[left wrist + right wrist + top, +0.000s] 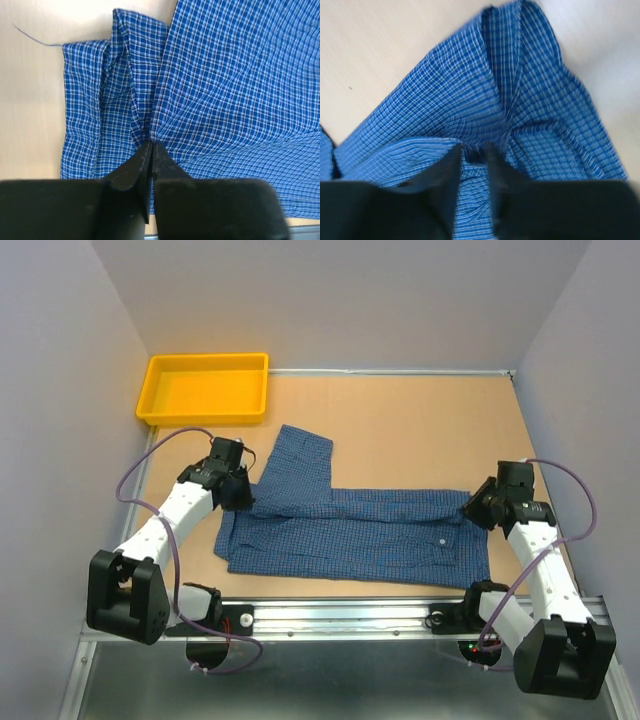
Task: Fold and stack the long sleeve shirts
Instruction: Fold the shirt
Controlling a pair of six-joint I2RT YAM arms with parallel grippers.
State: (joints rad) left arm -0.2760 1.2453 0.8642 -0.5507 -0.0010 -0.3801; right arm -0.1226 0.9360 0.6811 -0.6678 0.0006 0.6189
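Leftmost, at the far left corner of the table (420, 415): one yellow tray (207, 388), well apart from the cloth.

Item, left gripper (240, 494): set at the shirt's left end. Its wrist view showed the jaws pressed together on a raised ridge of checked cloth (150, 148), with the fabric spreading away beyond the tips.

Item, shirt (350, 535): blue small-check, lying flat on the near half of the table. Its long axis ran left to right. A narrower part stuck out toward the far side near the left end. One pale button (442, 541) showed near the right end.

Item, right gripper (476, 510): set at the shirt's right far corner. The jaws stood narrow, pinching a bunched fold between them (474, 151), and creases fanned out from the pinch.
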